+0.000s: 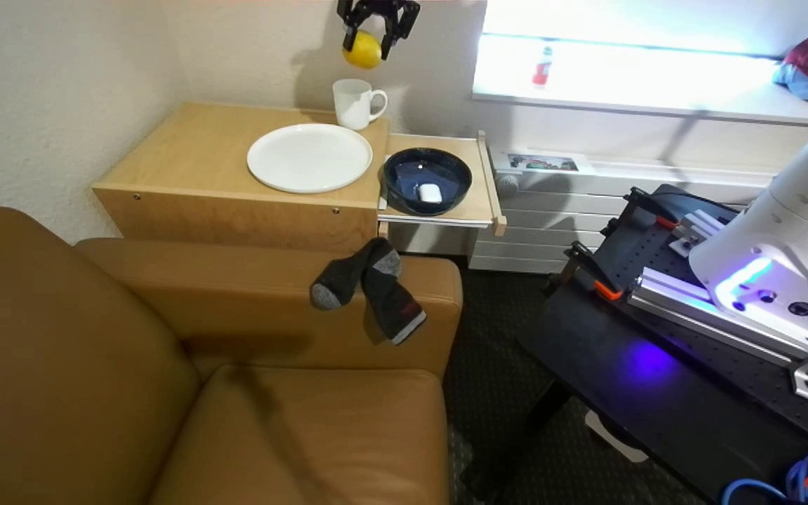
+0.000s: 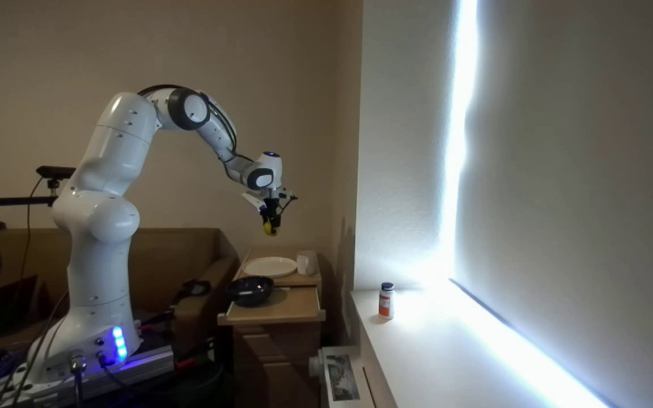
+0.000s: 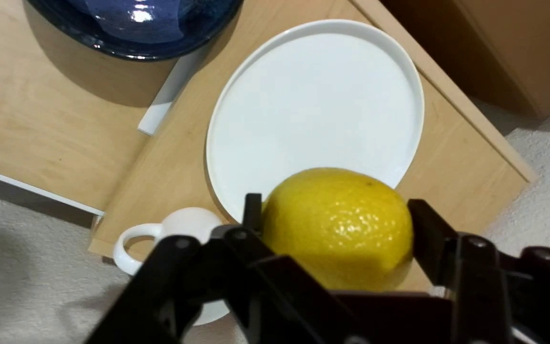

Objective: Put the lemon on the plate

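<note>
Black gripper [image 3: 334, 212] pinches the lemon [image 3: 339, 234] from both sides, in the air, higher than the plate [image 3: 318, 105]; just beside this plate stands a white mug [image 1: 352, 105]; also near the plate, the dark bowl [image 1: 452, 172] contains one small white object [image 1: 430, 193].

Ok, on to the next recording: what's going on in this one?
A robot arm has a lemon gripped in its hand, held up in the air above a wooden cabinet. The lemon is meant for the white plate lying on the cabinet top, but it has not been set down yet. A white mug stands beside the plate, and a dark blue bowl sits on a wooden pull-out board next to them.
</note>
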### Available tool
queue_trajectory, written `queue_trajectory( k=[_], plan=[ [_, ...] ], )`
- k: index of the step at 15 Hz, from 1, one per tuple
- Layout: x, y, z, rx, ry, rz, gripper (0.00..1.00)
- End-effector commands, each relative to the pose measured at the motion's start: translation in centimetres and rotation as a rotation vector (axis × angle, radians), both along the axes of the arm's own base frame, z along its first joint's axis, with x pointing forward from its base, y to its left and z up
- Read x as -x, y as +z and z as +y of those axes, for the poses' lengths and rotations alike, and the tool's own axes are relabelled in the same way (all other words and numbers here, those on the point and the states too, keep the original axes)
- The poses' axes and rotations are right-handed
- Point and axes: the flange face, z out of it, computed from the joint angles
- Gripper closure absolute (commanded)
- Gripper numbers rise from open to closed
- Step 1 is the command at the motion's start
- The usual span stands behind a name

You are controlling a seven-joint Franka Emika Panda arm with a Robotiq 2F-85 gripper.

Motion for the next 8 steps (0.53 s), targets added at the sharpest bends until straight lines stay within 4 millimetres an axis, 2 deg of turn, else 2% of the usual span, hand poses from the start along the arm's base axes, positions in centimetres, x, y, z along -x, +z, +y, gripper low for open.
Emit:
queue_trajectory(
  k=[1, 8],
  plan=[
    [-1.0, -2.1, 0.2, 0.016, 0.007, 0.038, 0.5],
    [-4.8, -8.5, 7.7, 0.329, 0.132, 0.087, 0.5]
  ],
)
